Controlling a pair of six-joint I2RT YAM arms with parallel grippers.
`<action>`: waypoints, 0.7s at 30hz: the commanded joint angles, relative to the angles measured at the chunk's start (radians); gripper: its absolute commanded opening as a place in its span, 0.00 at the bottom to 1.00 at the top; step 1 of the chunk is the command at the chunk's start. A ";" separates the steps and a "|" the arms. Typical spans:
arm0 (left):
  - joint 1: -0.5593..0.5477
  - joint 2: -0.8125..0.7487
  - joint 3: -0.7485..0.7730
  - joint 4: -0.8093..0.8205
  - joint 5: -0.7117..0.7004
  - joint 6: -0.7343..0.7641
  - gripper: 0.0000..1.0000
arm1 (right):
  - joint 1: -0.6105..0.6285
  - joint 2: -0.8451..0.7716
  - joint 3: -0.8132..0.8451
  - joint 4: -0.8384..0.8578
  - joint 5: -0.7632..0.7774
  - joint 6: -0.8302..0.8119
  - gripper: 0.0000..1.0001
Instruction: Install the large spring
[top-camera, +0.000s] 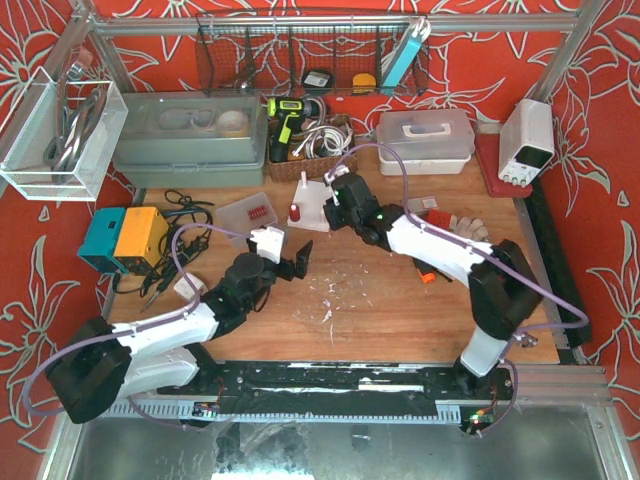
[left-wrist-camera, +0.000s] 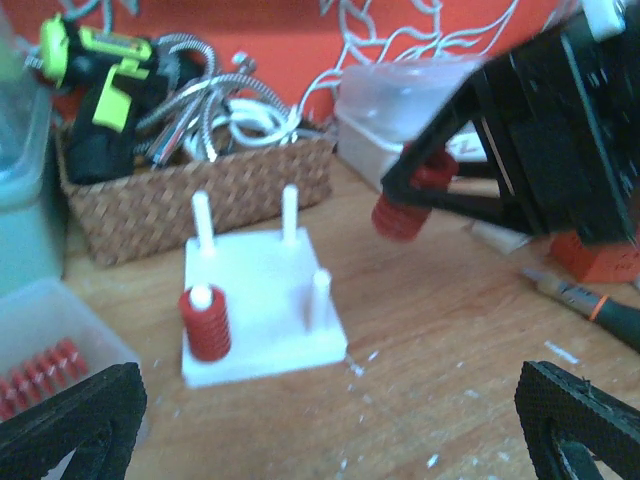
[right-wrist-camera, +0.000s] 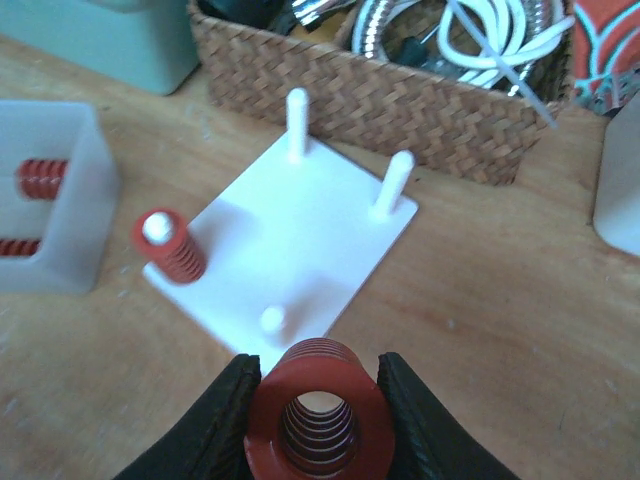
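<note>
1. Clear tub (top-camera: 250, 212): it stands left of centre on the desk (top-camera: 400, 320), toward the far edge. Small red springs lie inside it.
2. Left tool (top-camera: 287, 252): it hovers over the middle of the desk, left of centre. Its fingers (left-wrist-camera: 70, 420) are spread wide and hold nothing. It faces the far edge.
3. White plate (top-camera: 312, 212): it lies flat near the middle of the far edge, just in front of the wicker basket (top-camera: 300, 165). Four upright pegs stand on it, one near each corner.
4. Seated spring (left-wrist-camera: 205, 325): one red spring sits over the peg at the plate's near left corner. The other three pegs are bare.
5. Large spring (right-wrist-camera: 316, 410): it is off the desk, in the air at the near right corner of the plate. Its open bore faces the wrist camera. It is not on any peg; the nearest bare peg stands just beyond it.
6. Right tool (top-camera: 335, 205): it reaches in from the right side of the desk and pinches the large spring by its sides, one finger on each flank.
</note>
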 joint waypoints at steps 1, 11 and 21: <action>-0.003 -0.038 -0.053 -0.019 -0.108 -0.112 1.00 | -0.045 0.101 0.130 0.076 0.019 -0.046 0.00; -0.002 -0.169 -0.196 0.051 -0.161 -0.085 1.00 | -0.139 0.350 0.400 0.025 -0.035 -0.008 0.00; -0.003 -0.138 -0.185 0.062 -0.133 -0.067 1.00 | -0.160 0.503 0.565 -0.047 -0.037 -0.028 0.00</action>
